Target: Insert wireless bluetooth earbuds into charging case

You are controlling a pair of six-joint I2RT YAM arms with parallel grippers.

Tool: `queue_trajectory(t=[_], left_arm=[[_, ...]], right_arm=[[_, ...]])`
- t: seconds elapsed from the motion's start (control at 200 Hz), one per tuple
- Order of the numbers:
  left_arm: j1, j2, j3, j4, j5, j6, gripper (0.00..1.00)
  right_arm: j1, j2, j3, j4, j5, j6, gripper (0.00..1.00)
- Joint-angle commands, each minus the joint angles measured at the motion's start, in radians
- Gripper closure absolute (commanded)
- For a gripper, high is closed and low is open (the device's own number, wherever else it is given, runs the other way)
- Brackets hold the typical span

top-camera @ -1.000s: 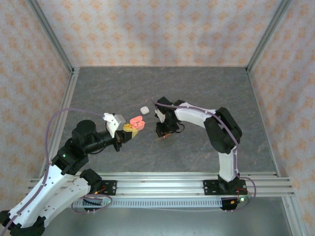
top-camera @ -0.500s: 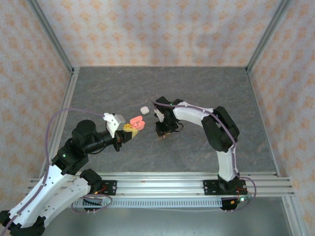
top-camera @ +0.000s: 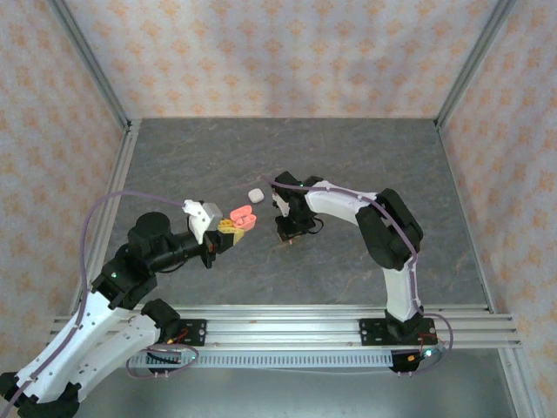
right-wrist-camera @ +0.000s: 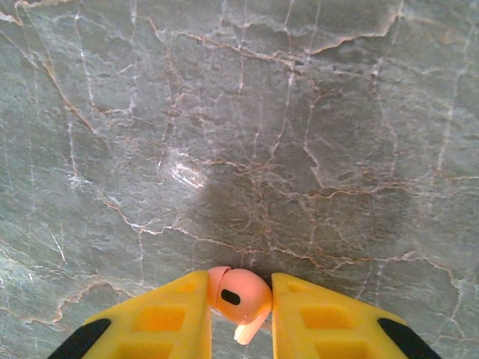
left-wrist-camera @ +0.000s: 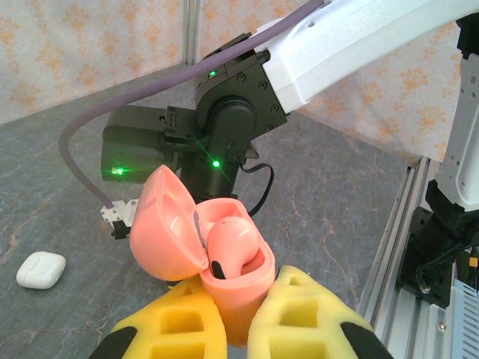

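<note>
My left gripper (left-wrist-camera: 236, 314) is shut on the salmon-pink charging case (left-wrist-camera: 236, 288), which I hold up with its lid (left-wrist-camera: 165, 228) swung open to the left. One pink earbud (left-wrist-camera: 233, 245) sits in the case. In the top view the case (top-camera: 242, 219) hangs just left of the right arm's wrist. My right gripper (right-wrist-camera: 239, 299) points down at the table and its yellow fingers (right-wrist-camera: 172, 314) are closed against a second pink earbud (right-wrist-camera: 237, 294), stem pointing back between them. From above, the right gripper (top-camera: 287, 233) sits low over the table centre.
A closed white case (top-camera: 256, 193) lies on the grey marbled table (top-camera: 348, 165) just behind the two grippers; it appears at the lower left of the left wrist view (left-wrist-camera: 41, 269). The right arm's wrist (left-wrist-camera: 224, 127) stands close beyond the pink case. Patterned walls enclose the table.
The right gripper's fingers have closed in onto the pink earbud, and its wrist has shifted slightly left. The left arm and the pink case have stayed still.
</note>
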Motion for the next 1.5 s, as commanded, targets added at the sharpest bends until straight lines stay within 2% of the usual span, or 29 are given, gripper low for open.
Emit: queue_trajectory(t=[0.0,0.14,0.265,0.58,0.746,0.911,1.051,1.326,1.496], left_arm=[[-0.003,-0.01,0.029,-0.016,-0.008,0.017,1.0],[-0.003,-0.011,0.027,-0.014,-0.004,0.014,1.0],[-0.003,-0.013,0.024,0.0,-0.004,0.006,1.0],[-0.005,-0.005,-0.007,0.104,0.018,-0.043,1.0],[-0.004,0.003,-0.019,0.157,0.035,-0.062,1.0],[-0.006,0.027,-0.022,0.208,0.072,-0.076,1.0],[-0.008,0.029,-0.025,0.246,0.088,-0.08,1.0],[-0.01,0.024,-0.013,0.262,0.115,-0.091,1.0],[-0.011,0.015,-0.007,0.264,0.117,-0.097,1.0]], right_arm=[[0.009,-0.012,-0.006,-0.004,0.003,0.017,0.77],[0.009,-0.087,-0.041,0.027,0.038,0.041,0.78],[0.009,-0.193,-0.079,0.053,0.134,0.078,0.78],[0.012,-0.553,-0.174,0.172,0.286,0.176,0.76],[0.015,-0.769,-0.256,0.324,0.323,0.239,0.76],[0.037,-0.908,-0.286,0.417,0.316,0.25,0.77],[0.12,-0.957,-0.275,0.481,0.324,0.188,0.76],[0.272,-0.944,-0.215,0.538,0.316,0.083,0.76],[0.294,-0.914,-0.21,0.56,0.271,0.065,0.76]])
